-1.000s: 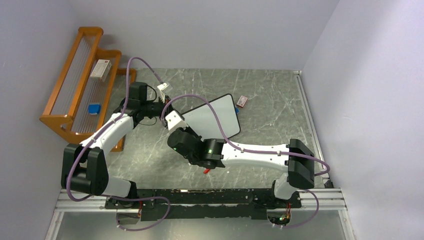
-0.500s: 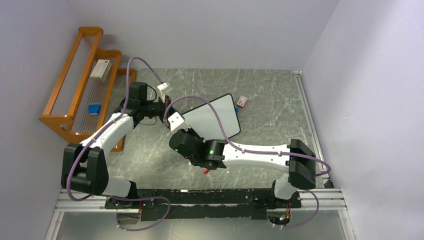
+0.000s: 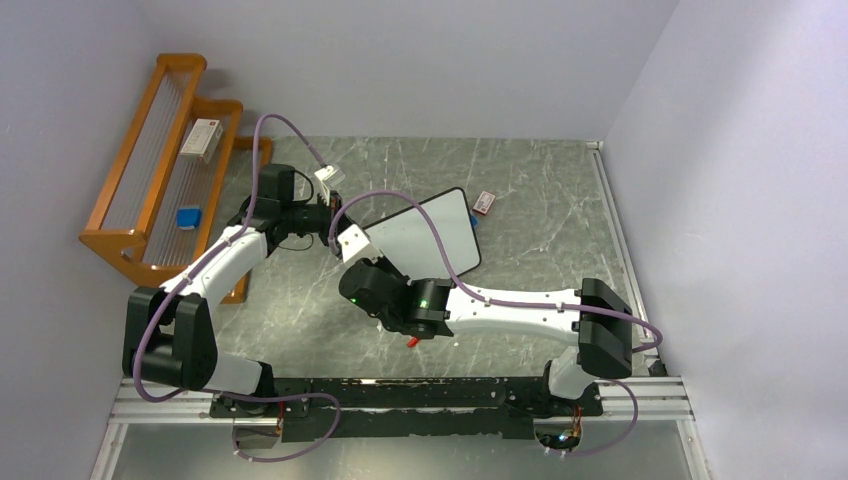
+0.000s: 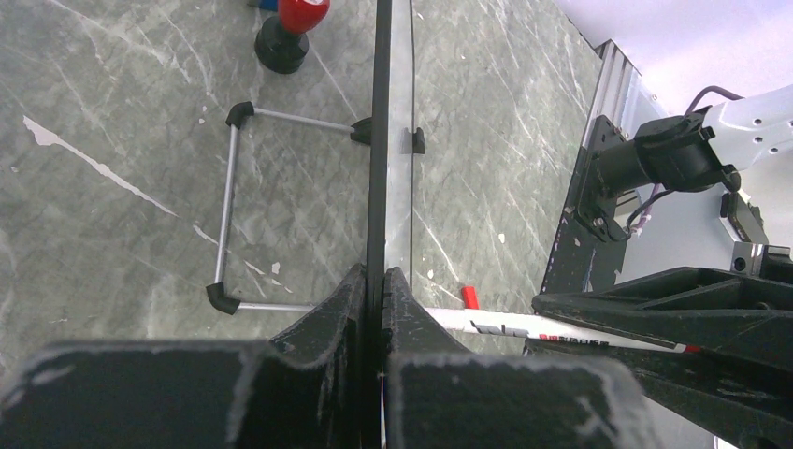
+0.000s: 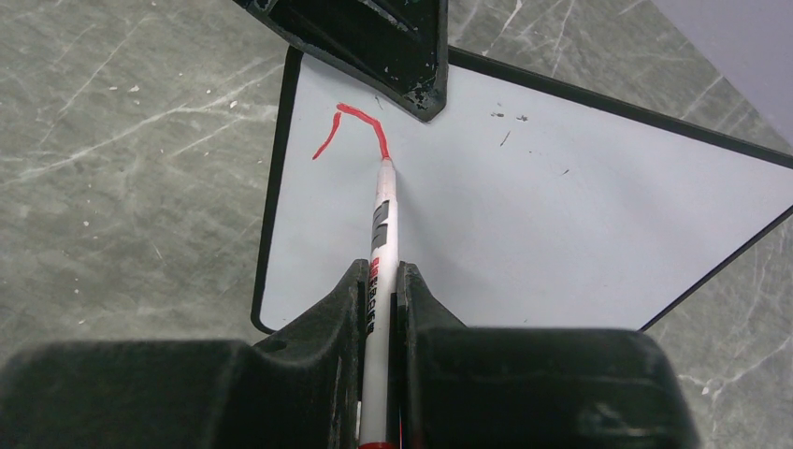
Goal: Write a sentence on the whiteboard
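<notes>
The whiteboard (image 3: 430, 236), white with a thin black frame, stands tilted mid-table on its wire stand (image 4: 227, 215). My left gripper (image 3: 330, 208) is shut on the board's left edge (image 4: 380, 150); its jaws press on the frame from both sides. My right gripper (image 5: 381, 281) is shut on a white marker (image 5: 382, 224) with red ends. The marker's tip touches the board (image 5: 524, 215) at the end of a short red angular stroke (image 5: 351, 122) near the upper left corner. The left gripper's fingers (image 5: 374, 42) show at the top of the right wrist view.
An orange wooden rack (image 3: 160, 170) stands at the far left with a small box (image 3: 201, 139) and a blue item (image 3: 188, 216). A small red-and-white item (image 3: 484, 202) lies right of the board. A red-topped black cap (image 4: 288, 33) stands behind the board.
My right arm has shifted slightly right and towards the board with the marker. The left arm and the board have stayed still.
</notes>
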Robot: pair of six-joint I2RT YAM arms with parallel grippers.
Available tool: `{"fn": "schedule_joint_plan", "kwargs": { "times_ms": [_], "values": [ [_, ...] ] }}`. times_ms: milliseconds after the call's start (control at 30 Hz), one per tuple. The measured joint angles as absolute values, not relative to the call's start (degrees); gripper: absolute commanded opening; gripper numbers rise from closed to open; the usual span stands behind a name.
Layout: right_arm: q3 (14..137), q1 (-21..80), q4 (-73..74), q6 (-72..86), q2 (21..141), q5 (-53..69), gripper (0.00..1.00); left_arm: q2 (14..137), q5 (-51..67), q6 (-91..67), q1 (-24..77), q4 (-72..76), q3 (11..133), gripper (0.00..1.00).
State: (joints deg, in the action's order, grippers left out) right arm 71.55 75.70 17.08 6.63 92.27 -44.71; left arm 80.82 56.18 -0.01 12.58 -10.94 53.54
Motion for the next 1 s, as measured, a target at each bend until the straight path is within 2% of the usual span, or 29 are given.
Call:
{"fn": "schedule_joint_plan", "kwargs": {
  "times_ms": [1000],
  "values": [
    [70.04,73.73,13.21,4.82,90.59,-43.92,0.00,80.93,56.16,0.23,12.58,-10.92,53.60,0.05]
  ]
}}
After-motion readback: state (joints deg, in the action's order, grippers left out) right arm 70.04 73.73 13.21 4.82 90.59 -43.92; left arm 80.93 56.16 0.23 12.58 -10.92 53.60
